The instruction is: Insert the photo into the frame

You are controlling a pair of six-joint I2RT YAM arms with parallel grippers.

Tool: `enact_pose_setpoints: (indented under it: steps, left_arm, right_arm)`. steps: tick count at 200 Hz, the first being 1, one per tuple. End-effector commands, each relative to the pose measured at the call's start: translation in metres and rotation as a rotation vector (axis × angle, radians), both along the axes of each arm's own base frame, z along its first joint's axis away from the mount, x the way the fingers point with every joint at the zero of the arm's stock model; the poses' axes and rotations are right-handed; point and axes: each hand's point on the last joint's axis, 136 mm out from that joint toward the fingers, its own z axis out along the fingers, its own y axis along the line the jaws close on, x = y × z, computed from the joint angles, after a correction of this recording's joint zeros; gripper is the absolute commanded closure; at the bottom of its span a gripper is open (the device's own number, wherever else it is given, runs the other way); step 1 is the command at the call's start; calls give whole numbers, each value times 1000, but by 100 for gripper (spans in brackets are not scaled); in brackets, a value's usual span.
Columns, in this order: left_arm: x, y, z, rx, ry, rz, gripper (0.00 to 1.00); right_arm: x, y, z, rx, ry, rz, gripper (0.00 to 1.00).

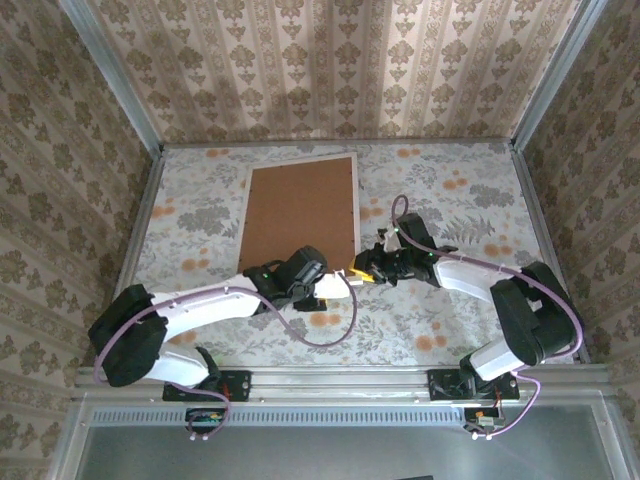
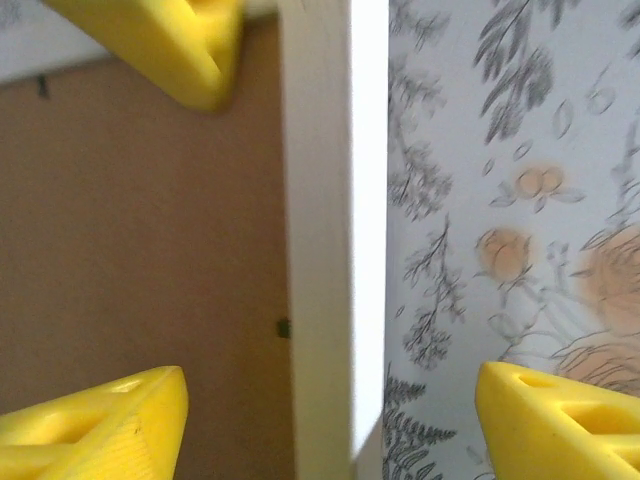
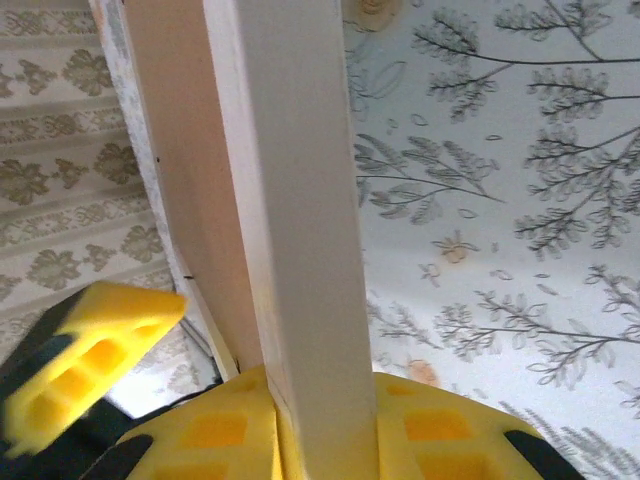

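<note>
The right gripper [image 3: 300, 440] clamps the frame [image 1: 352, 200] by its white near edge, the left gripper [image 2: 330, 400] spread open astride that edge, brown backing board [image 1: 300, 215] facing up.

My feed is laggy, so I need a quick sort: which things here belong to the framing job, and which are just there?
Part of the job:
- frame, face down, white edge showing
- brown backing board in it
- left claw open astride the frame edge
- right claw at the frame's near corner

Just there:
- flowered tablecloth
- purple cables
</note>
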Motion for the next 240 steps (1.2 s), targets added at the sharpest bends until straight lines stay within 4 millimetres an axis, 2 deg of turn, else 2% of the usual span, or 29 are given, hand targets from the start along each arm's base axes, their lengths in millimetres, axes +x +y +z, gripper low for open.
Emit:
enact_pose_setpoints:
  steps: [1, 31, 47, 70, 94, 117, 131, 134, 142, 150, 165, 179, 193, 206, 218, 240]
  left_arm:
    - [24, -1, 9, 3, -161, 32, 22]
    - [49, -3, 17, 36, -347, 89, 24]
    - [56, -3, 17, 70, -411, 95, 29]
    - [63, -6, 20, 81, -498, 100, 45]
    - [67, -9, 43, 47, -602, 124, 64]
    - [69, -11, 71, -4, -670, 149, 81]
    - [70, -11, 90, -38, -701, 160, 88]
    - [71, -10, 95, -44, -707, 165, 89]
    - [73, -10, 107, -55, -722, 174, 94]
    - [75, -9, 122, -75, -740, 188, 100]
    - [77, -10, 154, -133, -753, 213, 100]
    - [79, -9, 192, -239, -730, 265, 100]
    - [83, -2, 242, -411, -674, 363, 100]
    - [86, 8, 288, -595, -572, 457, 100]
    - [86, 18, 327, -795, -427, 529, 100]
    - [95, 36, 373, -1071, -163, 629, 100]
  right_arm:
    - [0, 5, 27, 66, 95, -47, 87]
    - [-2, 6, 37, 87, 149, -65, 87]
    - [-2, 6, 39, 91, 171, -73, 87]
    - [1, 4, 42, 108, 190, -99, 87]
    - [5, -1, 46, 108, 190, -117, 82]
    - [13, -9, 63, 121, 150, -123, 64]
    - [20, -19, 77, 109, 107, -116, 52]
    - [20, -22, 89, 115, 73, -116, 50]
    - [23, -31, 104, 108, 26, -115, 46]
    - [29, -43, 122, 102, -31, -126, 43]
    - [38, -68, 164, 88, -168, -156, 37]
    - [44, -94, 205, 26, -322, -201, 34]
    - [45, -113, 241, -62, -491, -241, 32]
    - [46, -130, 259, -163, -604, -291, 32]
    - [47, -140, 265, -228, -659, -322, 31]
    - [49, -149, 264, -295, -695, -341, 31]
